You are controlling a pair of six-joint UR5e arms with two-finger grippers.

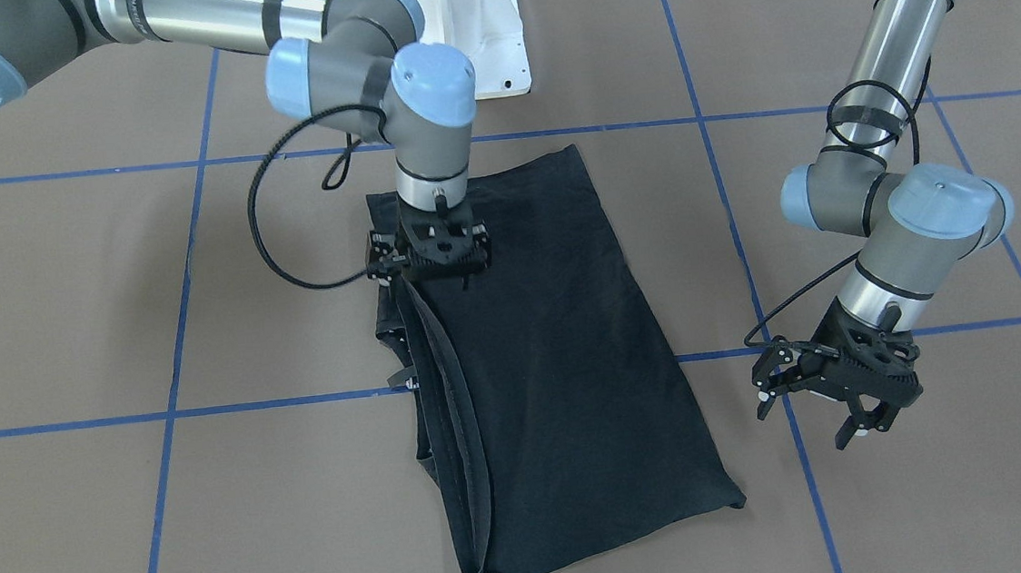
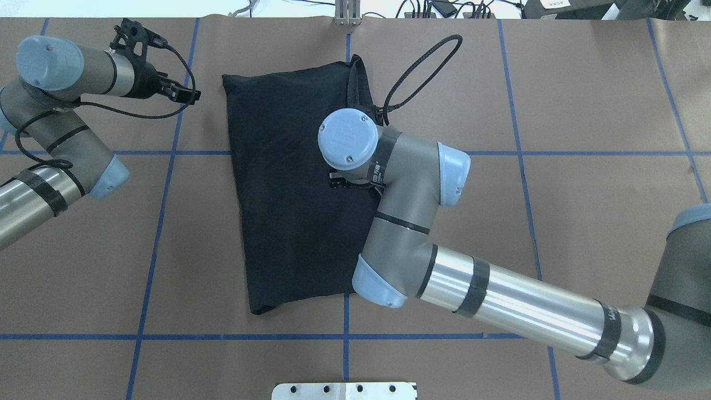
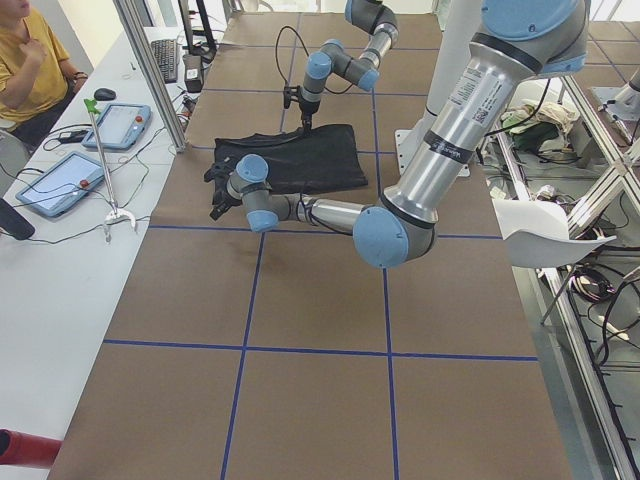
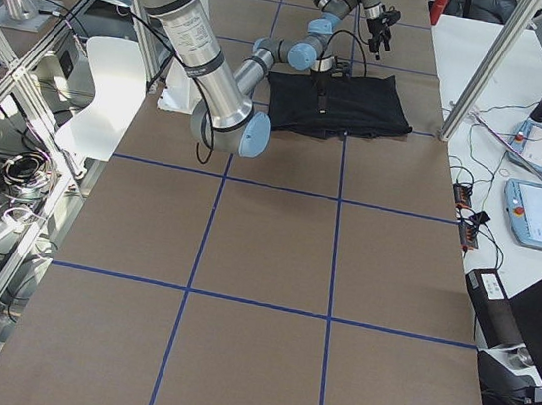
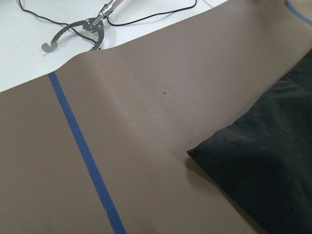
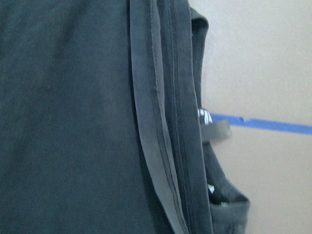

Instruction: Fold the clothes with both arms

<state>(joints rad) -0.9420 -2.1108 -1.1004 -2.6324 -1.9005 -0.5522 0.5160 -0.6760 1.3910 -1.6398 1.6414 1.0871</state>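
The black T-shirt (image 1: 552, 347) lies folded lengthwise on the brown table, plain side up, its hems stacked along one long edge (image 6: 161, 136). It also shows in the overhead view (image 2: 289, 183). My right gripper (image 1: 431, 261) points straight down onto that hemmed edge near the end closer to the robot. It is open. My left gripper (image 1: 834, 402) is open and empty, above bare table beside the shirt's far corner (image 5: 195, 152). In the overhead view it (image 2: 183, 91) is left of the shirt.
Blue tape lines (image 1: 210, 410) grid the table. The white pedestal base (image 1: 490, 24) stands at the robot's side. Past the far edge are a white bench with a curved-legged metal stand, tablets (image 3: 115, 125) and a seated operator (image 3: 30, 60).
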